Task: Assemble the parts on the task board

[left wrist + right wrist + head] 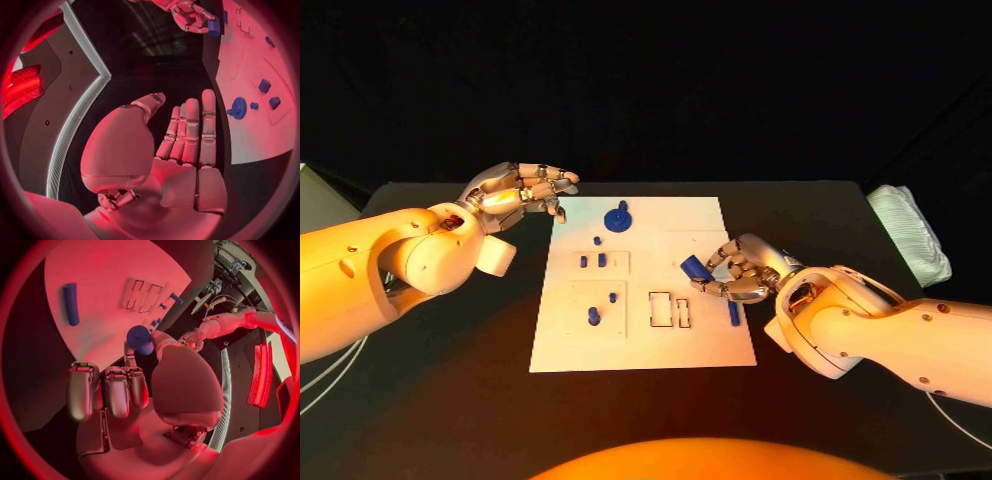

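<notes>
The white task board [711, 225] lies in the middle of the black table. My right hand [741, 270] hovers over its right side and pinches a short blue part [692, 267] between thumb and finger; the right wrist view shows this part [140, 339] at the fingertips. A blue rod [733, 313] lies on the board just below that hand, also the rod [70, 303]. A round blue part [619, 217] sits near the far edge. Several small blue parts [594, 316] stand on the left half. My left hand [519, 190] is at the board's far left corner, fingers extended, holding nothing.
Two empty rectangular outlines [671, 311] are marked on the board near its front middle. A white folded cloth [909, 232] lies at the table's right edge. A pale box edge [318, 200] stands at the far left.
</notes>
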